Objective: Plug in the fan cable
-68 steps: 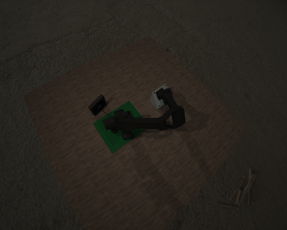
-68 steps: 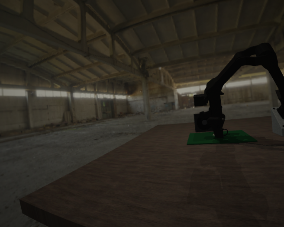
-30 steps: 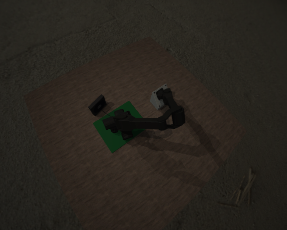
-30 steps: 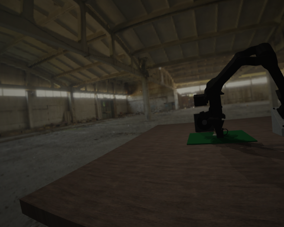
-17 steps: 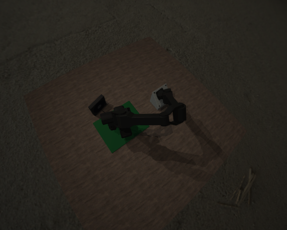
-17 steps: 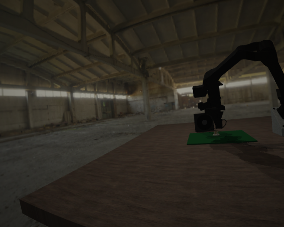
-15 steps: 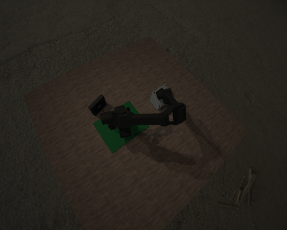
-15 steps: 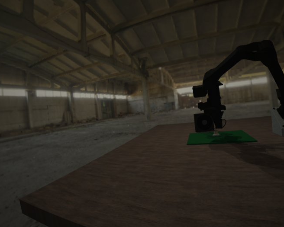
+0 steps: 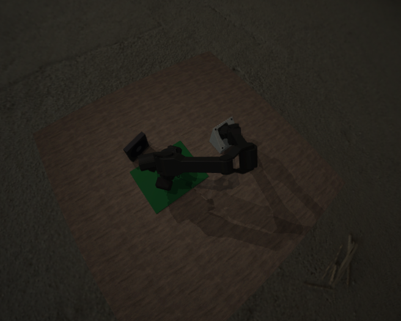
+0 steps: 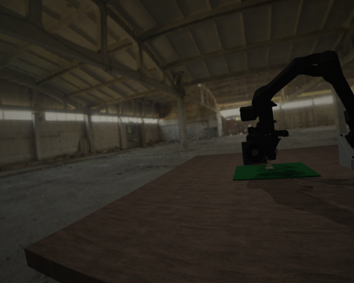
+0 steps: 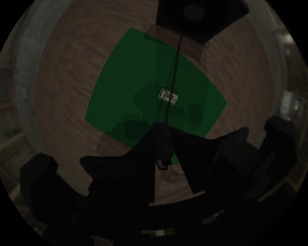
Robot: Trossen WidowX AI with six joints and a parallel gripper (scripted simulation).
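The green board lies flat on the wooden table. Its small pale four-pin header stands near the board's middle. The black fan stands just off the board's far edge. A thin dark cable runs from it over the board to my fingers. My gripper is shut on the fan's small dark plug and holds it a little above the board, close to the header.
The arm's white base mount stands on the table beyond the board. The table edges drop to a rough concrete floor. A few straw-like sticks lie on the floor.
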